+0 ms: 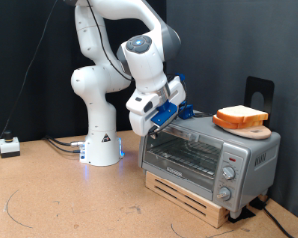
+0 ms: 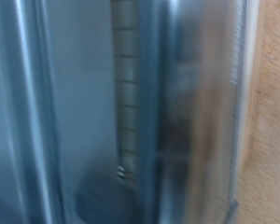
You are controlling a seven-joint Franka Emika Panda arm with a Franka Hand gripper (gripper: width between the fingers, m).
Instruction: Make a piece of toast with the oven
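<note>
Well, ext view first: the gripper (image 1: pixel 161 116) sits at the upper corner of the oven (image 1: pixel 204 154) on the view's left side, right at the top edge of the glass door, prob because that's where the door handle runs. Can't tell whether the fingers are spread or pressed together, nor whether they grip anything; they're too small and partly hidden by the hand. The door looks shut or close to it, wire rack visible through the glass, nothing on the rack as far as I can see. The pieces of toast (image 1: pixel 239 114) lie on a wooden board (image 1: pixel 245 128) on the oven's roof, toward the view's right, likely parked there within reach while the door gets handled. So the bread is not yet inside. The oven stands on a low wooden pallet (image 1: pixel 194 196) that lifts it off the table (image 1: pixel 60 198). Knobs (image 1: pixel 228 171) in a column at the oven's right end. Count: 1 arm, 1 oven, 2 slices, 1 board, 2 knobs

Wrist view: v blurred, close up on glass and metal of the oven (image 2: pixel 75 103), faint rack wires behind. Fingertips don't show clearly. No bread visible in this view
</note>
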